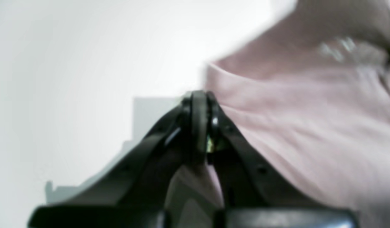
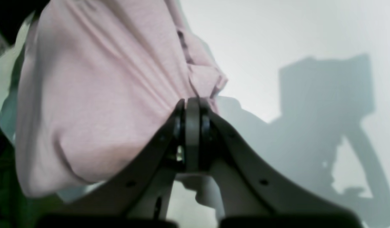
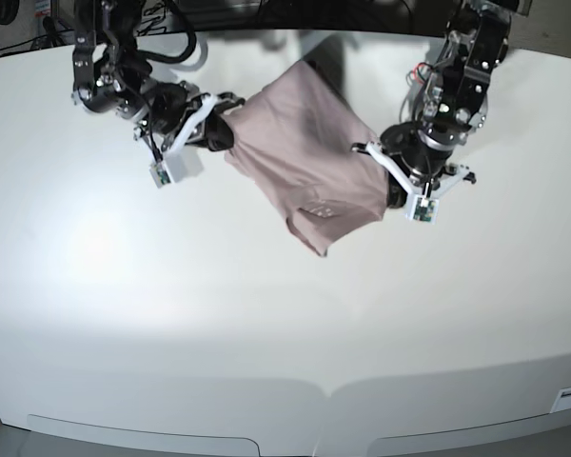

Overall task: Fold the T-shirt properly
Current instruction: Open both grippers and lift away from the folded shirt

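Observation:
The dusty-pink T-shirt (image 3: 300, 157) hangs stretched between my two arms above the white table (image 3: 266, 314), sagging to a low corner near the middle. In the base view my left gripper (image 3: 392, 188) on the right is shut on one edge of the T-shirt (image 1: 309, 120). On that view's left, my right gripper (image 3: 226, 138) is shut on the opposite edge. Close up, the left gripper (image 1: 198, 95) pinches cloth between closed jaws. So does the right gripper (image 2: 191, 102), with the T-shirt (image 2: 96, 95) bunched to its left. A pale marking shows on the fabric near the lower corner.
Cables and dark equipment (image 3: 171, 29) sit beyond the table's far edge at the top left. The table's curved front edge (image 3: 324, 395) runs along the bottom of the base view. Arm shadows fall on the tabletop in the right wrist view.

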Controlling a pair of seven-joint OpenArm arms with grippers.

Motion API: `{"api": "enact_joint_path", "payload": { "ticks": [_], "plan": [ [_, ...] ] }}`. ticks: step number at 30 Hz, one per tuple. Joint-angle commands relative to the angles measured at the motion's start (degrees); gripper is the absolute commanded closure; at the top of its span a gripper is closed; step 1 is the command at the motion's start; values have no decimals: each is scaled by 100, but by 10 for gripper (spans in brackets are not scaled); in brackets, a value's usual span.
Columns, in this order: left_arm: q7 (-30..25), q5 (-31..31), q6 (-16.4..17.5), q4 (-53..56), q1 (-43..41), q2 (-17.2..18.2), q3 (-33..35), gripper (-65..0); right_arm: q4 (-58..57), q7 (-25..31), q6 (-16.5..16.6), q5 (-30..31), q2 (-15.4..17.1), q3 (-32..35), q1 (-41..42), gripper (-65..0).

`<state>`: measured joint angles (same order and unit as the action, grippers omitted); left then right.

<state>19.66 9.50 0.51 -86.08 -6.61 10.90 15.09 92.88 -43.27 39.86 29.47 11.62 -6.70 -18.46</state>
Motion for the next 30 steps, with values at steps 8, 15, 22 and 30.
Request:
{"api": "enact_joint_path", "payload": {
  "ticks": [8, 15, 22, 30],
  "plan": [
    [-232, 31, 275, -46, 330, -232, -2, 0, 459, 195, 14, 317, 28, 299, -599, 0],
    [726, 107, 273, -1353, 103, -11, -4, 0, 627, 323, 14, 708, 26, 514, -713, 0],
    [822, -72, 271, -2824, -728, 487, -7, 0, 627, 485, 14, 654, 28, 1088, -710, 0],
    [435, -247, -186, -3305, -1847, 931, -4, 0, 898, 435, 14, 675, 31, 337, -769, 0]
  ]
}}
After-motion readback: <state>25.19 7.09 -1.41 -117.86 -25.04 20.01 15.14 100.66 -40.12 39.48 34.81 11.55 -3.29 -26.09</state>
